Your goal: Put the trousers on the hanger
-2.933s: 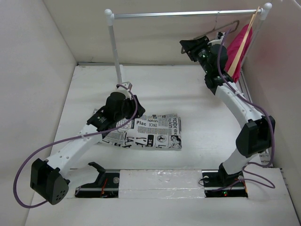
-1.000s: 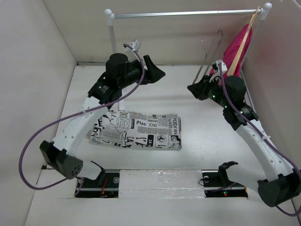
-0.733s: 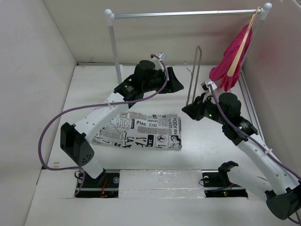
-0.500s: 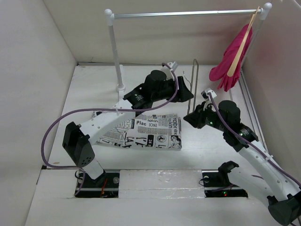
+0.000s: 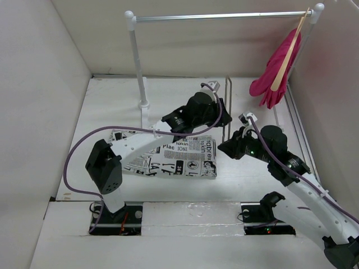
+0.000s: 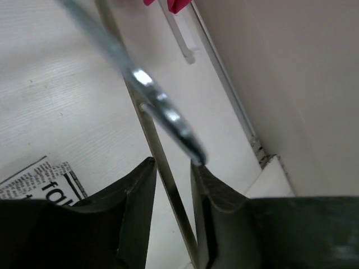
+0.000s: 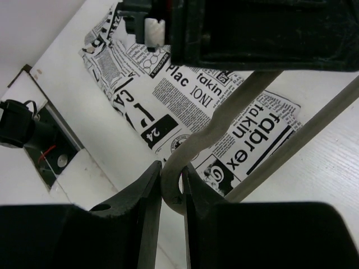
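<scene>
Brought across, the left gripper is parted astride the wire hanger, which is clamped in the right gripper.

hanger blurred, apparently cut off top-left.

A pink garment on a wooden hanger hangs at the right end of the metal rail.
</scene>
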`<state>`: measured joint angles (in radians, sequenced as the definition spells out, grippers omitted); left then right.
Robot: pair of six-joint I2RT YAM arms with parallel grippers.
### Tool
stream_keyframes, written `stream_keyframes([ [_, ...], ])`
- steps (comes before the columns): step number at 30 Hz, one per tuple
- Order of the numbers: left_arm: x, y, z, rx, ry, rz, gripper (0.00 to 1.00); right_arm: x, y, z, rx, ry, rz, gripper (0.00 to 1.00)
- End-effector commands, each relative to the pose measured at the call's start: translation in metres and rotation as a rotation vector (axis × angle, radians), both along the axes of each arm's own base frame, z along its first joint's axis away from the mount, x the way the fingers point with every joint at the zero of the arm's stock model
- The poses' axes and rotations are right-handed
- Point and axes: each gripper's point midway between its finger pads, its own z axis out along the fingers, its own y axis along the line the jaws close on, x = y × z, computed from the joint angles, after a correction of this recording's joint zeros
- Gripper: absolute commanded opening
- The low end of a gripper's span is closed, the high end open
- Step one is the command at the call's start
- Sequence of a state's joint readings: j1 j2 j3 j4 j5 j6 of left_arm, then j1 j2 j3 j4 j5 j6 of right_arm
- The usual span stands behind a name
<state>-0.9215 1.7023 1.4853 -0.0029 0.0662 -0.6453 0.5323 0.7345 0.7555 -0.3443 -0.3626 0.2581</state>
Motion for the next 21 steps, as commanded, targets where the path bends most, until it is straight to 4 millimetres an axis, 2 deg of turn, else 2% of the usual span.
stream_keyframes([
  [1, 0.002, -0.004, 0.016, -0.036, -0.058, 0.026, 0.24, -0.004, 0.003, 0.008, 0.025, -0.023, 0.003, 0.00],
  [4, 0.002, 0.000, 0.014, -0.024, -0.058, 0.065, 0.00, -0.009, -0.001, 0.002, 0.010, -0.001, -0.008, 0.00],
  [6, -0.001, 0.003, 0.006, -0.017, -0.035, 0.072, 0.00, -0.011, -0.005, 0.001, 0.006, 0.008, -0.028, 0.00],
  [7, -0.003, 0.006, 0.009, -0.030, -0.034, 0.078, 0.00, -0.016, -0.010, -0.005, -0.013, 0.036, -0.039, 0.06],
  [8, -0.006, 0.009, 0.004, -0.035, -0.023, 0.080, 0.00, -0.019, -0.012, -0.005, -0.020, 0.040, -0.045, 0.34],
  [9, -0.010, 0.013, -0.011, -0.045, 0.010, 0.091, 0.00, -0.025, -0.017, -0.004, -0.022, 0.041, -0.048, 0.48],
  [10, -0.015, 0.018, -0.006, -0.074, 0.011, 0.093, 0.00, -0.032, -0.022, -0.010, -0.045, 0.072, -0.053, 0.57],
  [11, -0.019, 0.022, -0.011, -0.085, 0.028, 0.097, 0.00, -0.036, -0.028, -0.011, -0.058, 0.079, -0.066, 0.67],
  [12, -0.023, 0.026, -0.028, -0.088, 0.049, 0.102, 0.00, -0.041, -0.034, -0.001, -0.050, 0.058, -0.077, 0.69],
  [13, -0.031, 0.029, -0.030, -0.128, 0.076, 0.113, 0.00, -0.053, -0.046, -0.005, -0.084, 0.089, -0.095, 0.70],
  [14, -0.035, 0.027, -0.030, -0.128, 0.076, 0.106, 0.00, -0.052, -0.047, -0.005, -0.088, 0.087, -0.103, 0.70],
  [15, -0.036, 0.029, -0.042, -0.128, 0.088, 0.115, 0.00, -0.056, -0.051, 0.003, -0.084, 0.077, -0.112, 0.70],
  [16, -0.041, 0.026, -0.046, -0.141, 0.103, 0.111, 0.00, -0.060, -0.058, 0.000, -0.095, 0.088, -0.129, 0.68],
  [18, -0.047, 0.025, -0.062, -0.148, 0.125, 0.117, 0.00, -0.062, -0.061, -0.001, -0.101, 0.087, -0.138, 0.43],
  [19, -0.051, 0.023, -0.066, -0.159, 0.129, 0.120, 0.00, -0.058, -0.060, -0.008, -0.106, 0.101, -0.143, 0.30],
  [20, -0.056, 0.022, -0.072, -0.176, 0.150, 0.124, 0.00, -0.057, -0.055, -0.013, -0.104, 0.112, -0.125, 0.08],
  [21, -0.057, 0.023, -0.080, -0.191, 0.157, 0.130, 0.00, -0.054, -0.051, -0.017, -0.102, 0.118, -0.110, 0.01],
])
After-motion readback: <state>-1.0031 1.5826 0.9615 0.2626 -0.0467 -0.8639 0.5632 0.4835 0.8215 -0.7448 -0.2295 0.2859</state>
